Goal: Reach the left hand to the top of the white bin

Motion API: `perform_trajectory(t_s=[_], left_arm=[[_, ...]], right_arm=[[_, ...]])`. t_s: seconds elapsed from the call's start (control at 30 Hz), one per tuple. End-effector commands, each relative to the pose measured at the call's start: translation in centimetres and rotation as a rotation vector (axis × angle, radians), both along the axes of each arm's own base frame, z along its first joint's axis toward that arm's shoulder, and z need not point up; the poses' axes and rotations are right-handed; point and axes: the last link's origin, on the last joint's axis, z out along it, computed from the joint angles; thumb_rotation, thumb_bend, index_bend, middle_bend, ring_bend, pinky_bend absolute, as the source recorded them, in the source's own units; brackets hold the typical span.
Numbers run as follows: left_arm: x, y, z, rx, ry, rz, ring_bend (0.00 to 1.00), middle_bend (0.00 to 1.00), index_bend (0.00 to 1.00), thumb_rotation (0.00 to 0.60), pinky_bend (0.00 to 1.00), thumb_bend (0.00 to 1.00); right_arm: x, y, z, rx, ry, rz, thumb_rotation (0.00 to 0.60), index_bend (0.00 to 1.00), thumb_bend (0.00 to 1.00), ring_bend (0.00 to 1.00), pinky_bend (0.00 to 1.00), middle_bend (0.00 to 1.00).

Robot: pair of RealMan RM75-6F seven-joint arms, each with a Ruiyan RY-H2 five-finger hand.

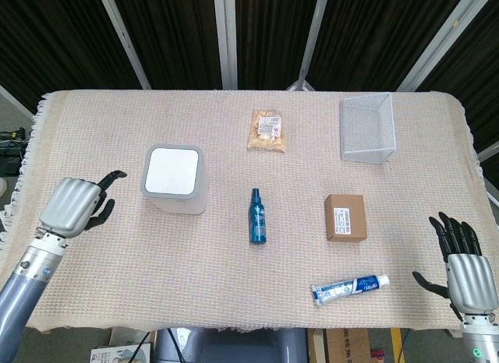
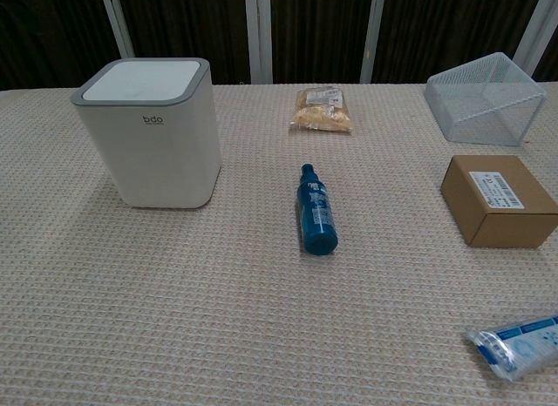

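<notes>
The white bin [image 1: 175,179] stands upright at the table's left-centre, its flat white lid ringed in grey; the chest view shows the white bin [image 2: 150,131] with its front face. My left hand [image 1: 75,206] hovers over the cloth to the left of the bin, below lid level in the picture, fingers apart and empty, apart from the bin. My right hand [image 1: 465,263] hovers at the table's front right corner, fingers spread, holding nothing. Neither hand shows in the chest view.
A blue spray bottle [image 1: 257,216] lies in the middle. A brown box [image 1: 345,217] and a toothpaste tube [image 1: 350,287] lie to the right. A wire basket [image 1: 367,128] and a snack bag [image 1: 267,130] sit at the back.
</notes>
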Motion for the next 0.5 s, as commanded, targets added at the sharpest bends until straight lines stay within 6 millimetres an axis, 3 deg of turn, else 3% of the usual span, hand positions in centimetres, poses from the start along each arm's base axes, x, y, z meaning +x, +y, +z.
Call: perform_trajectory(t_s=[0.03, 0.5], left_arm=[[1.5, 0.8, -1.5, -0.039, 0.010, -0.012, 0.74, 0.89, 0.26, 0.600, 0.72, 0.67], [3.8, 1.8, -5.6, -0.119, 0.066, -0.039, 0.74, 0.89, 0.26, 0.600, 0.72, 0.67]], right_arm=[[0.0, 0.0, 0.0, -0.002, -0.001, -0.002, 0.600, 0.10, 0.14, 0.03, 0.00, 0.00], [-0.3, -0.3, 0.0, -0.014, 0.003, -0.010, 0.600, 0.10, 0.14, 0.03, 0.00, 0.00]])
